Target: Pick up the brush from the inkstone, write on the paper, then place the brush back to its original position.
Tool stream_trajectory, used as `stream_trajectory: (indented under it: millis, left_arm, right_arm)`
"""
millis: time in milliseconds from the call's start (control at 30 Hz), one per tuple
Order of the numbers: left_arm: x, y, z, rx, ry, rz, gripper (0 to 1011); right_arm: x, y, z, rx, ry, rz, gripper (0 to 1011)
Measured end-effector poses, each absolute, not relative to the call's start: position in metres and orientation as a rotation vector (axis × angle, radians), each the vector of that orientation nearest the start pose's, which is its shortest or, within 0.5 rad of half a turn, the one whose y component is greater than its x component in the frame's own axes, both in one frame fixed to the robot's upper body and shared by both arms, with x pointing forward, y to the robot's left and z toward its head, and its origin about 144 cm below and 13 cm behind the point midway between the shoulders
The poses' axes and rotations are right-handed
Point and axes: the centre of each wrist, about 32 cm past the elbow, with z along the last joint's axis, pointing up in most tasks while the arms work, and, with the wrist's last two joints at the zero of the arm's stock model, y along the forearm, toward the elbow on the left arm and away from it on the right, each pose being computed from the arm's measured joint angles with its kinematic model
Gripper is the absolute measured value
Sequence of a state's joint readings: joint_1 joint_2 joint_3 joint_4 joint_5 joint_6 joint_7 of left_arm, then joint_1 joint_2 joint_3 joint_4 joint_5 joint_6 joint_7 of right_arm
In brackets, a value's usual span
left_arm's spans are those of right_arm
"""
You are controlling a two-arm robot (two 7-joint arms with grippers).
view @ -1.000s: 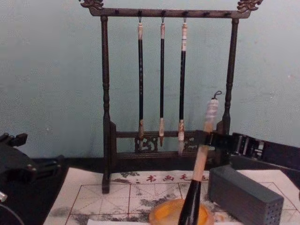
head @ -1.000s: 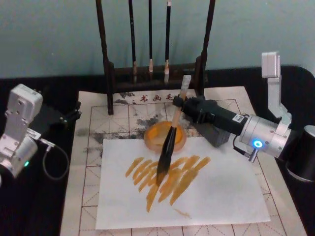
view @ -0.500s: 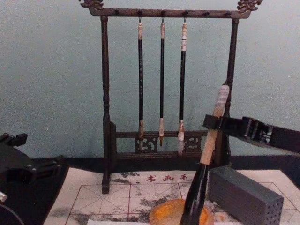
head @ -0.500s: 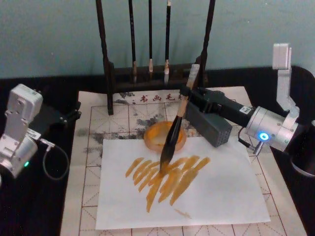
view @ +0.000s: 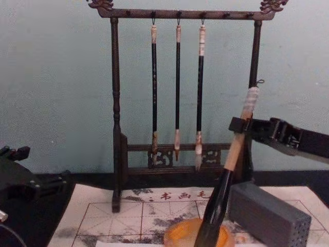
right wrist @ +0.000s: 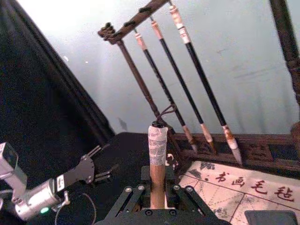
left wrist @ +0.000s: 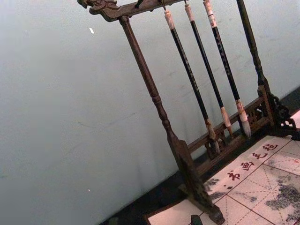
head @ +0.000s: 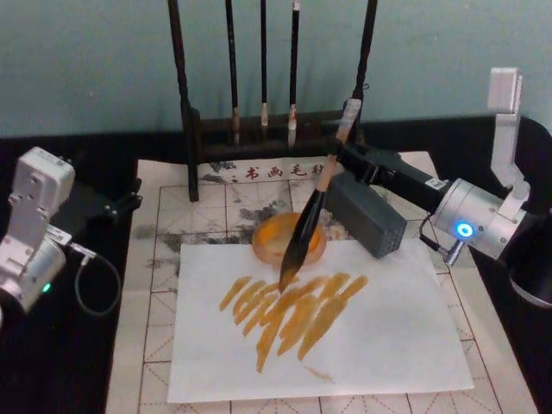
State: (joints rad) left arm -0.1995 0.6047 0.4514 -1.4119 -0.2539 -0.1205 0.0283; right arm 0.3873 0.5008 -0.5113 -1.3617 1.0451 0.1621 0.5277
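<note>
1. We are looking at a dark worktop (head: 52, 379), with the paper (head: 172, 207) lying flat across its middle, red grid facing up.
2. A plain white sheet (head: 388, 345) is lying on the paper's near half and is showing orange strokes.
3. A brush rack (head: 184, 112) is standing along the paper's back edge.
4. The left gripper (head: 125, 200) is sitting idle by the paper's left edge.
5. The right gripper (head: 336, 159) is reaching in from the right edge above the paper's back half, and its fingers are clamping the brush (head: 309, 220) on the upper tan handle, just below the whitish cap.
6. The brush is slanting down from the claw towards the front left, crossing over an orange dish (head: 269, 246). Its bristle tip is over the orange strokes, and we cannot tell whether it is touching.
7. A grey block (head: 366, 216) is lying below the gripper.
</note>
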Motion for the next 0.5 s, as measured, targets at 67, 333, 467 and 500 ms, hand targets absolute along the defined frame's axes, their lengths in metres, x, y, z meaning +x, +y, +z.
stream_trajectory:
  millis: [67,333,467,500]
  left_arm:
    - [0.489,0.31,1.14,0.304,-0.285,1.248,1001]
    - [0.489,0.31,1.14,0.304,-0.285,1.248,1001]
    - [0.489,0.31,1.14,0.304,-0.285,1.248,1001]
    - [0.489,0.31,1.14,0.305,-0.285,1.248,1001]
  right_arm:
    - [0.538,-0.264,1.179,0.207,0.463,-0.689,200]
    - [0.538,-0.259,1.18,0.237,0.509,-0.757,200]
    - [0.538,-0.254,1.18,0.257,0.526,-0.8,200]
    - [0.538,-0.254,1.18,0.261,0.527,-0.809,200]
